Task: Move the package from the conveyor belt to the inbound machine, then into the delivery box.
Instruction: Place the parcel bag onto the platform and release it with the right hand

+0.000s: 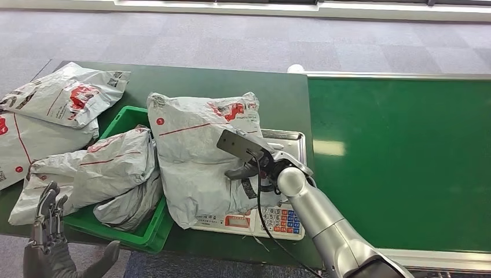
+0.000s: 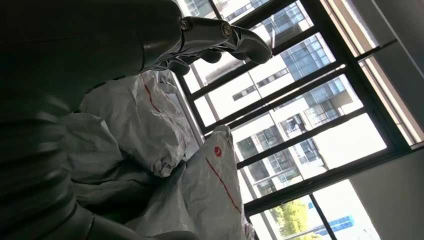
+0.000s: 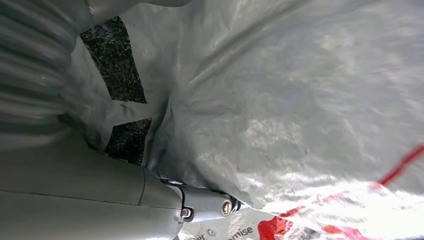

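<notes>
Crumpled grey package [image 1: 197, 156] with red markings, lying on the scale [image 1: 278, 220], beside green bin [image 1: 124, 124]

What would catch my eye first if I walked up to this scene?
A big grey package lying across the scale, with the robot's right hand on it. Left of it, a green bin holds more grey bags, and the left hand hangs open at the table's near edge.

Left hand [image 2: 220, 42] close to lens, fingers open over nothing. Beyond: grey mailers [image 2: 145, 125] heaped, one [image 2: 210, 185] bearing a red dot and line (label unreadable). Windows [image 2: 310, 125] behind.
</notes>
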`<state>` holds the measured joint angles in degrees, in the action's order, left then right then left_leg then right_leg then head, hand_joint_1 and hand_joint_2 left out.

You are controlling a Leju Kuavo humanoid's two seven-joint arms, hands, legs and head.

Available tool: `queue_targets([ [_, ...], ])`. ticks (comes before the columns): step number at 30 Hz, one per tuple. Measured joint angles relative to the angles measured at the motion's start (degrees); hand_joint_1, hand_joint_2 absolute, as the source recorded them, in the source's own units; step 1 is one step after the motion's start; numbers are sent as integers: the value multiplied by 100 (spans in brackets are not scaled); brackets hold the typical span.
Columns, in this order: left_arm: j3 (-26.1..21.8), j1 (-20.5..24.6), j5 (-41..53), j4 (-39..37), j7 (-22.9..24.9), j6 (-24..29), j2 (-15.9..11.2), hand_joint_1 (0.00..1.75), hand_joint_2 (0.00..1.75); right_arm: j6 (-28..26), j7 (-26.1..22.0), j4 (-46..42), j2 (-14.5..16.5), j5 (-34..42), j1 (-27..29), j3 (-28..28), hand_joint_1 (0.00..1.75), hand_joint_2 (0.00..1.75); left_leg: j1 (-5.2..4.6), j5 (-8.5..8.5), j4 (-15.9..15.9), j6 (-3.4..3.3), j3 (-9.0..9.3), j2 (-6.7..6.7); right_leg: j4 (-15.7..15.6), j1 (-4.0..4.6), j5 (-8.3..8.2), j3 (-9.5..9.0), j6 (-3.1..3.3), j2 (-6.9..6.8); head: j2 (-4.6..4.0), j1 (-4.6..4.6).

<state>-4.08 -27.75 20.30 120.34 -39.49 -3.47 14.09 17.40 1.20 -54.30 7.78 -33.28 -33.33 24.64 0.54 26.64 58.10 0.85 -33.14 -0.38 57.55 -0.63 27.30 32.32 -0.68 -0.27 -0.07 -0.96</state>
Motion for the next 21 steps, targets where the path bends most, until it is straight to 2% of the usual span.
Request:
queue_targets([
  [3,324,122,405,-46,217,447,-293,0,175,-79,-201,-614,-149,293,406,-1,0,175,0,1,2,-1,-1,-5,-2,-1,2,8,0,-7,0,-1],
  [6,686,444,759,-150,581,834,-636,0,175,-547,-458,-1395,-370,530,914,-75,0,175,0,1,3,-2,-10,-7,-2,-2,0,9,0,-11,0,0],
  [8,905,805,948,-248,783,859,-808,0,175,-1290,-984,-2017,-463,721,1318,-238,0,175,0,-1,7,-5,-12,-10,-3,-3,-2,14,-1,-16,0,0],
  [11,1266,1556,1219,-481,1139,766,-963,0,175,-2980,-2221,-3170,-500,964,2011,-644,0,175,0,-7,9,-11,-27,-45,-2,-4,-3,8,-3,-48,0,1],
  [12,1392,1786,1275,-559,1244,744,-998,0,175,-3383,-2476,-3543,-501,1009,2193,-777,0,175,0,-6,9,-9,-28,-42,-1,-5,-5,5,-2,-45,0,1],
  [13,1505,1971,1309,-626,1319,732,-1030,0,175,-3611,-2607,-3855,-503,1034,2338,-881,0,175,-1,-3,8,-7,-26,-23,-1,-5,-8,5,0,-27,0,0],
  [16,1725,2317,1359,-749,1421,726,-1113,0,175,-3814,-2748,-4438,-509,1035,2650,-1041,0,175,-2,4,9,-6,-16,39,-1,-6,-20,21,0,34,0,0],
  [18,1856,2526,1449,-822,1569,700,-1156,0,175,-4169,-2933,-4723,-509,974,2813,-1114,0,175,-2,2,10,-8,-15,37,-2,-5,-21,28,-3,34,0,0],
  [21,2109,2944,1793,-1009,2186,545,-1183,0,175,-4732,-3011,-5184,-519,911,3111,-1248,0,175,-1,0,10,-10,-15,23,-3,-3,-20,22,-3,21,0,0],
])
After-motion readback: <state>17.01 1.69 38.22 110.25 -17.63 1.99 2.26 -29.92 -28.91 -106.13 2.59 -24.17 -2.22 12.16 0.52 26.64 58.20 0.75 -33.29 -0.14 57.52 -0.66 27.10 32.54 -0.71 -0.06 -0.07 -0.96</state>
